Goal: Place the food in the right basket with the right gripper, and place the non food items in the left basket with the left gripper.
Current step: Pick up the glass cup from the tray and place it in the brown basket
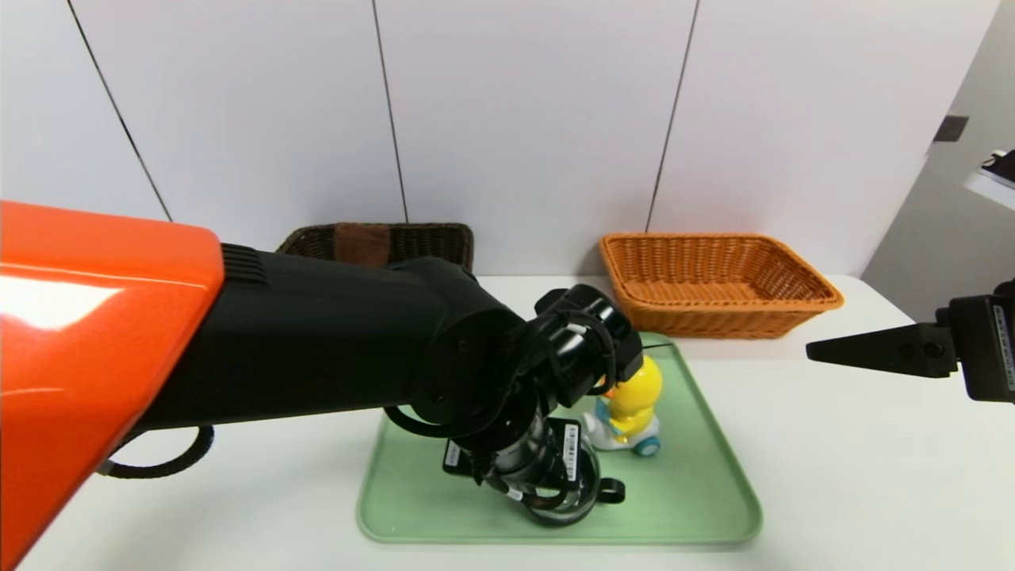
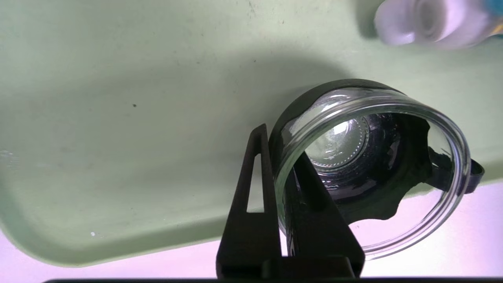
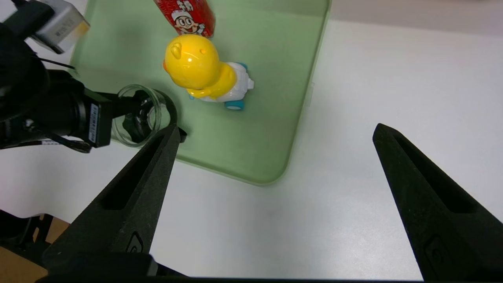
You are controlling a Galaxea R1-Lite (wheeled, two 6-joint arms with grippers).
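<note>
left gripper (image 2: 281, 184): reaches down over the near part of the green tray (image 1: 698, 484), fingers pinched on the wall of the glass cup (image 2: 377, 165), one finger inside the rim, one outside.
glass cup: clear with a black base, standing upright, at the tray's near edge.
right gripper (image 3: 275, 204): fingers spread wide, holding nothing, above the white table (image 1: 872, 444) to the right of the tray.
duck toy (image 1: 630, 404): yellow, on blue-white wheels, upright mid-tray, just beside the cup.
red drink carton (image 3: 186, 15): on the tray, just behind the duck.
left basket (image 1: 428, 242): dark brown, far left by the wall, brown towel (image 1: 361, 242) inside.
right basket (image 1: 718, 281): orange, just behind the tray's far right corner.
</note>
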